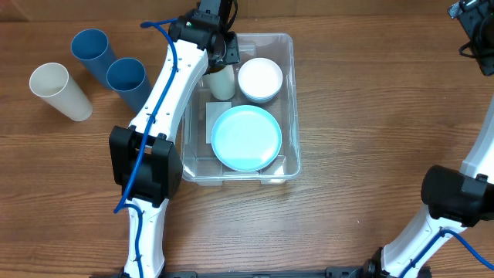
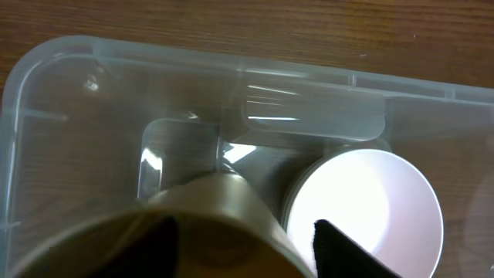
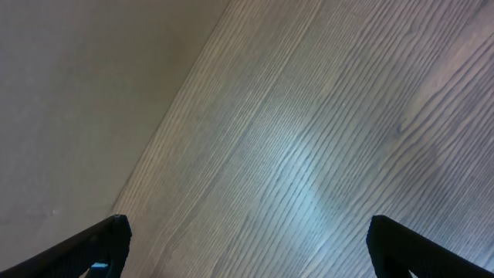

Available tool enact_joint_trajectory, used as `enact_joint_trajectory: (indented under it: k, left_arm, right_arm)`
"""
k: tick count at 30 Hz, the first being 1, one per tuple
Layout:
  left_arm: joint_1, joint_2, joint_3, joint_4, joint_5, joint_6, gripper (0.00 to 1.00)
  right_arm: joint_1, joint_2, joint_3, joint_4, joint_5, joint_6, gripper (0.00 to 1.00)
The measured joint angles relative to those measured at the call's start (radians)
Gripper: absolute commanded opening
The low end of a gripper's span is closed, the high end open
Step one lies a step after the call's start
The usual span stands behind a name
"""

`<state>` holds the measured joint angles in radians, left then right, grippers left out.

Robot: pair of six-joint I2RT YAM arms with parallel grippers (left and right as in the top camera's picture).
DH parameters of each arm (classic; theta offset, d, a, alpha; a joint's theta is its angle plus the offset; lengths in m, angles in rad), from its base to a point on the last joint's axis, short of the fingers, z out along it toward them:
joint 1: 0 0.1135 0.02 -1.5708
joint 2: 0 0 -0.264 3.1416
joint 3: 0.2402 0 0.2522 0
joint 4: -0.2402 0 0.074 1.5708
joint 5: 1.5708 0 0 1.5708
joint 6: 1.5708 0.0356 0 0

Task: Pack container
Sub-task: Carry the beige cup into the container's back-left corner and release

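Step in hand, judging by the layout: setting a cream cup point(image 1: 221, 83) down inside the container point(image 1: 292, 100). Container at centre of the overhead frame, on the wooden surface point(image 1: 370, 116).

Already inside:
- light blue plate point(image 1: 245, 137) in the lower half
- white bowl point(image 1: 259, 79) at upper right
- cream cup just left of the bowl, near it

Left pincer point(image 1: 220, 55) over the bin's upper end, right above the cup. In the left wrist view, cup rim filling the lower left, with dark fingers point(image 2: 336, 251) on either side of the cup wall, one seemingly inside and one outside. Clamped or loosened: cannot tell. Right pincer point(image 3: 247, 251) spread wide, holding nothing, only bare surface beneath, well apart from the bin.

Not yet packed, at upper left of the overhead frame: blue cup point(image 1: 93, 52), second blue cup point(image 1: 127, 81), loose cream cup point(image 1: 60, 91).

Next move probably calls for easing off the cup, rising straight up clear of the bin wall without nudging the bowl, then reaching left for the nearer blue cup.
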<state>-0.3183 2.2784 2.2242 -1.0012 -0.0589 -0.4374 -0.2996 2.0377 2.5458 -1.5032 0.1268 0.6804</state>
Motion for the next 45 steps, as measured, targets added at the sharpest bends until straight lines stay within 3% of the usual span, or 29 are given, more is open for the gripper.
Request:
enact_joint_trajectory:
  k: [1, 5, 16, 36, 39, 42, 45]
  left_arm:
    - [0.000, 0.000, 0.000, 0.000, 0.000, -0.001, 0.20]
    - [0.000, 0.000, 0.001, -0.003, 0.005, 0.002, 0.04]
    - [0.000, 0.000, 0.119, -0.113, -0.004, 0.003, 0.04]
    - [-0.002, 0.000, 0.120, -0.240, -0.019, 0.004, 0.04]
    - [-0.002, 0.000, 0.120, -0.233, -0.020, -0.008, 0.15]
    - [-0.002, 0.000, 0.120, -0.227, -0.025, -0.012, 0.05]
    - [-0.002, 0.000, 0.120, -0.226, -0.033, -0.013, 0.07]
  right_arm:
    - [0.000, 0.000, 0.000, 0.000, 0.000, 0.000, 1.00]
    - [0.000, 0.000, 0.000, 0.000, 0.000, 0.000, 1.00]
    - [0.000, 0.000, 0.000, 0.000, 0.000, 0.000, 1.00]
    - [0.000, 0.000, 0.000, 0.000, 0.000, 0.000, 1.00]
    - [0.000, 0.000, 0.000, 0.000, 0.000, 0.000, 1.00]
    - [0.000, 0.000, 0.000, 0.000, 0.000, 0.000, 1.00]
    - [0.000, 0.000, 0.000, 0.000, 0.000, 0.000, 1.00]
